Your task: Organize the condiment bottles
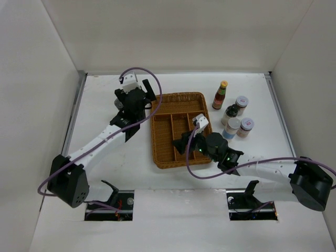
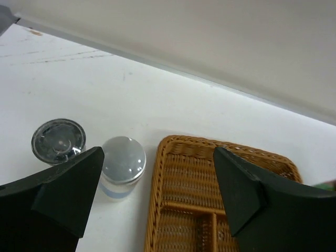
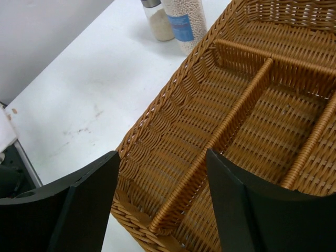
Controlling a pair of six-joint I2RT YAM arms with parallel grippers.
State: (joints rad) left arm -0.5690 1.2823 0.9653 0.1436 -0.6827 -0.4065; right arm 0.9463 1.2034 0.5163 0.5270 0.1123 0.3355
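Two condiment bottles show in the left wrist view: a clear-lidded jar (image 2: pixel 58 140) and a silver-lidded jar with a blue band (image 2: pixel 123 165), both on the table left of the wicker tray (image 2: pixel 210 173). My left gripper (image 2: pixel 157 173) hangs open above the tray's far left corner (image 1: pixel 147 94), holding nothing. Right of the tray stand a red sauce bottle (image 1: pixel 220 95) and several jars (image 1: pixel 231 128). My right gripper (image 3: pixel 163 173) is open and empty over the middle of the tray. Two jars (image 3: pixel 184 21) stand beyond the tray rim (image 3: pixel 157 121).
The tray (image 1: pixel 178 128) has divided compartments with nothing in them. Pale walls close in the table on the left, right and far sides. The left arm covers most of the two left jars in the top view.
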